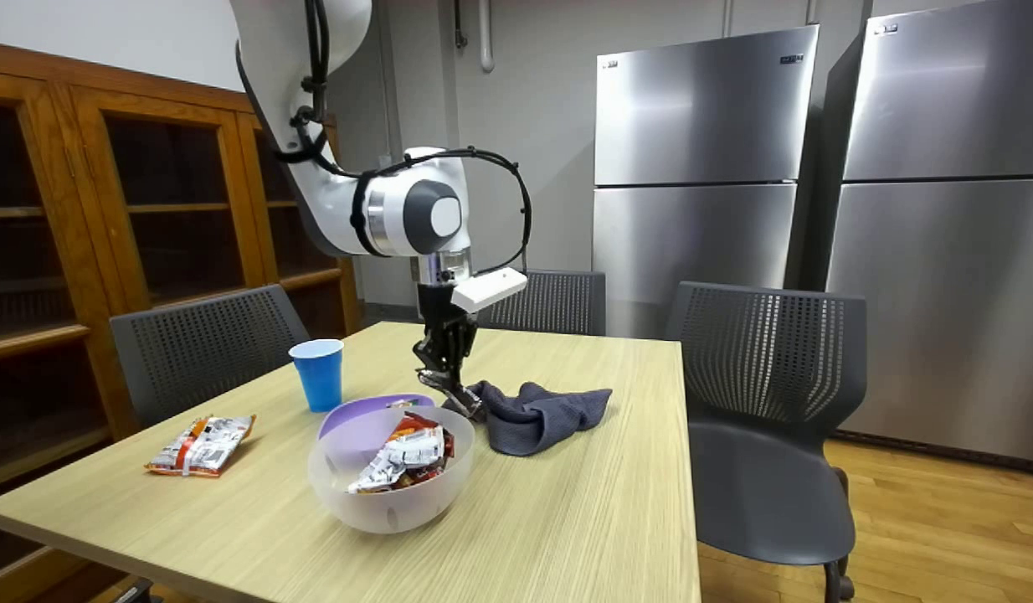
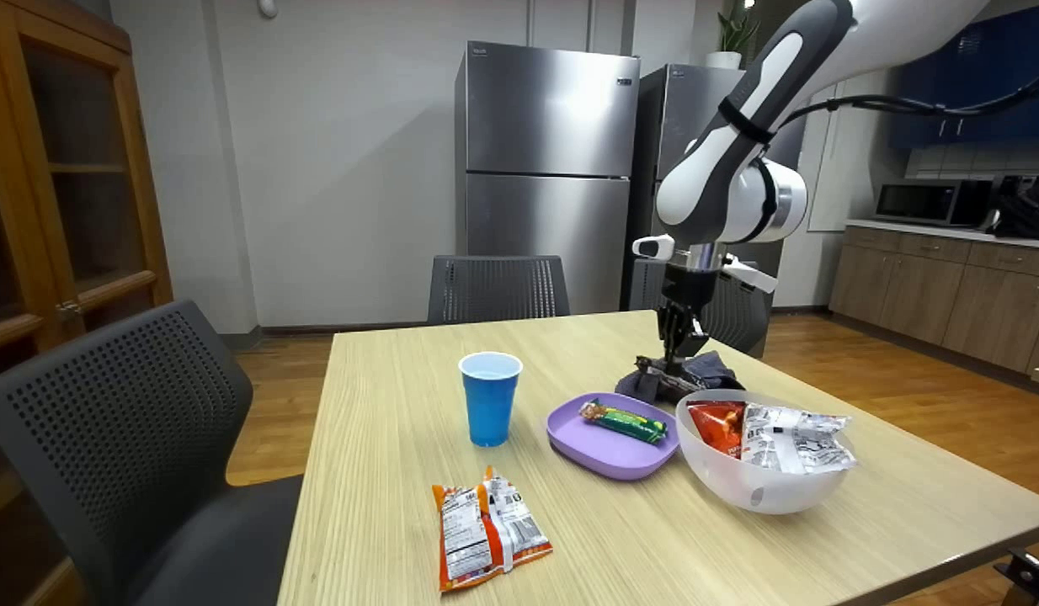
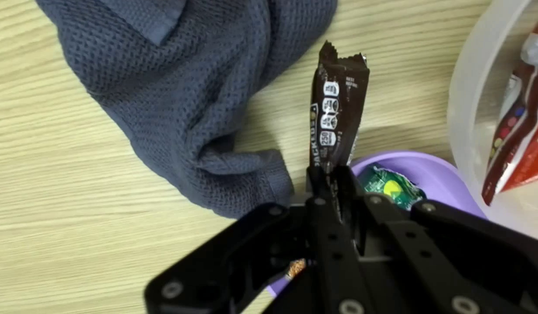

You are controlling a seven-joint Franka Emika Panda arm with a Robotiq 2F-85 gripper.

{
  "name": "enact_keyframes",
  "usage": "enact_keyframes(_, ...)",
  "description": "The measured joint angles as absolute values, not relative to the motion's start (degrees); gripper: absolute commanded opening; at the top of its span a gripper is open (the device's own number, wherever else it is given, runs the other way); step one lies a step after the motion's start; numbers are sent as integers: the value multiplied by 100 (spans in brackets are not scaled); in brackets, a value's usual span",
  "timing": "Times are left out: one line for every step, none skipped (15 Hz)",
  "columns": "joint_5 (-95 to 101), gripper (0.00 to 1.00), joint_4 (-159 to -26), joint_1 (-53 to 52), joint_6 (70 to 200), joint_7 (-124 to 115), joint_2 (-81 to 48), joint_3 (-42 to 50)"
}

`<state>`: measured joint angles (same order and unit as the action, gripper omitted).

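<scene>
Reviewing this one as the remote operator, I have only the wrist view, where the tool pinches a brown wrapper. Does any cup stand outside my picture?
Observer: Yes, a blue cup stands upright on the table, apart from the tool and the brown wrapper it holds.
Operator: Any snack bag lying beyond my frame?
Observer: Yes, an orange-and-white bag lies on the table too.
Operator: The tool hides the middle of the purple plate; what lies there?
Observer: A single green-wrapped bar, seen whole in an exterior view.
</scene>
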<state>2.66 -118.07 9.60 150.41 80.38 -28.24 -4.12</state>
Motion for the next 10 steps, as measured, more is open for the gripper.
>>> enact_keyframes(266, 3, -11808, 899, 14906, 7904, -2760, -413)
enact_keyframes(265, 3, -11807, 835, 14770, 7771, -2702, -413)
enact_keyframes(265, 3, -11807, 764, 14636, 7624, -2653, -414)
enact_keyframes(261, 3, -11805, 698, 14507, 7476, -2609, -419)
enact_keyframes(260, 3, -11799, 624, 14378, 7312, -2572, -423)
enact_keyframes(260, 3, -11781, 549, 14248, 7142, -2554, -424)
enact_keyframes(260, 3, -11748, 478, 14110, 6959, -2554, -424)
enact_keyframes(260, 3, -11712, 413, 13973, 6768, -2554, -424)
enact_keyframes(261, 3, -11665, 349, 13821, 6562, -2554, -424)
enact_keyframes(261, 3, -11617, 294, 13649, 6365, -2554, -424)
